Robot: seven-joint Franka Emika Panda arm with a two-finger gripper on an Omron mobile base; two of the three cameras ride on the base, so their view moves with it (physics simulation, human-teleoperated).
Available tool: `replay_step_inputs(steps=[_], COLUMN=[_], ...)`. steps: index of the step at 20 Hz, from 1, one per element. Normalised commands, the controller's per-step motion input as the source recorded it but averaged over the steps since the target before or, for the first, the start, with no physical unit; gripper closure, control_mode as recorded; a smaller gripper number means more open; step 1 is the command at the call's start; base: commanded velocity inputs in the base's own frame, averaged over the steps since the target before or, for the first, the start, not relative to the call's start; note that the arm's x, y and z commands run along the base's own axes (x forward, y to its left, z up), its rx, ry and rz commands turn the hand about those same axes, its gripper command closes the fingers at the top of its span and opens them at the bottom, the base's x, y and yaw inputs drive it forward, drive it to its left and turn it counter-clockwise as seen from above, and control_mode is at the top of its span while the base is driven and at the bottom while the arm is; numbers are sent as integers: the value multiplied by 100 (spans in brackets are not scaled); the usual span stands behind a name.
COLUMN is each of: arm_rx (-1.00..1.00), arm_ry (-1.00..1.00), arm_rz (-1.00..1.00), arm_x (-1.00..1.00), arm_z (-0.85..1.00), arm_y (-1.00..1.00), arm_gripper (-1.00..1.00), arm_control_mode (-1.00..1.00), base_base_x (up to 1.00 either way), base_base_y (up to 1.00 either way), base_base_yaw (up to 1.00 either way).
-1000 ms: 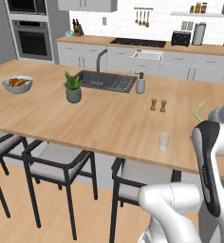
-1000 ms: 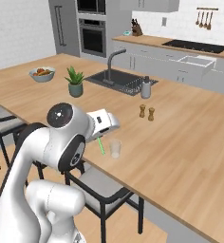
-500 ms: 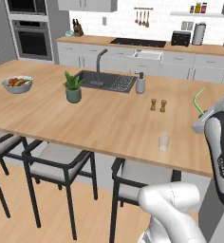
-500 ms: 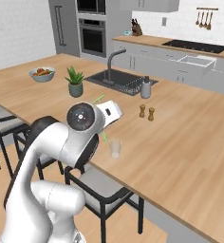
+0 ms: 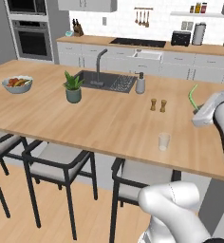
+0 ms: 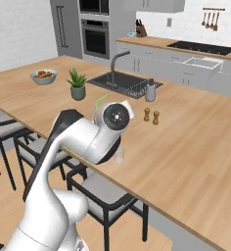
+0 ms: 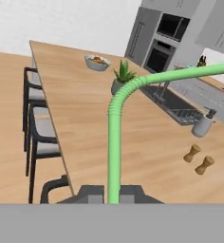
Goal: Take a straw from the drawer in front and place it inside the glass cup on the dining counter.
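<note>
- Gripper point(image 7: 113, 195), two dark fingertips clamped on the middle of the thin bright green straw point(image 7: 115, 137), which rises from between them and bends sideways at its ribbed elbow.
- One fruit bowl point(image 5: 17, 84), one potted plant point(image 5: 73, 87) and one black sink point(image 5: 104, 80) on the long light wooden dining counter point(image 5: 95, 118).
- One grey soap dispenser point(image 5: 140, 84); two small brown shakers point(image 5: 158, 105); one clear glass cup point(image 5: 164, 141) near the counter's front edge.
- White arm raised at right over the counter, the hand holding the straw above and to the right of the cup, apart from it.
</note>
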Motion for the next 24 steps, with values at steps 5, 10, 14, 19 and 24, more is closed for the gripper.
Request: replay_step_inputs(steps=[5, 10, 14, 19, 24], arm_rx=[9, 1, 1, 0, 1], arm_ry=[0, -2, 0, 0, -2], arm_rz=[21, 16, 11, 7, 9], arm_x=[12, -3, 0, 0, 0], arm_z=[0, 0, 0, 0, 0], arm_y=[7, 7, 5, 1, 0], arm_gripper=[100, 100, 100, 100, 100], arm_control_mode=[-100, -100, -100, -100, -100], base_base_x=[0, 0, 0, 0, 0], base_base_y=[0, 0, 0, 0, 0], base_base_yaw=[0, 0, 0, 0, 0])
